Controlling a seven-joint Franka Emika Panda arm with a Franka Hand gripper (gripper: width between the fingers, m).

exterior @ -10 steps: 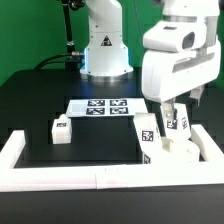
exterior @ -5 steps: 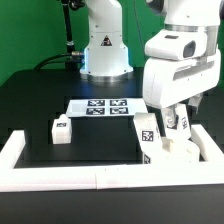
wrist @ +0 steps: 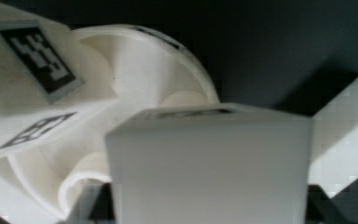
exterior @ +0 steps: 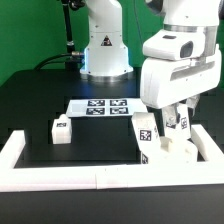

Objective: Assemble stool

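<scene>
The gripper (exterior: pixel 173 128) is clenched on a white stool leg (exterior: pixel 172 122), its two fingers pressing the block's opposite sides. In the wrist view that leg fills the foreground, with the dark fingers only just showing at its flanks. The leg stands upright on the round seat (exterior: pixel 186 151). The arm reaches straight down from above, its bulky white wrist vertical on the exterior view's right. A second leg (exterior: pixel 146 134) stands on the seat. The third leg (exterior: pixel 60 131) lies well apart toward the exterior view's left, on the black table (exterior: pixel 40 105). The marker board (exterior: pixel 100 107) lies flat behind them.
</scene>
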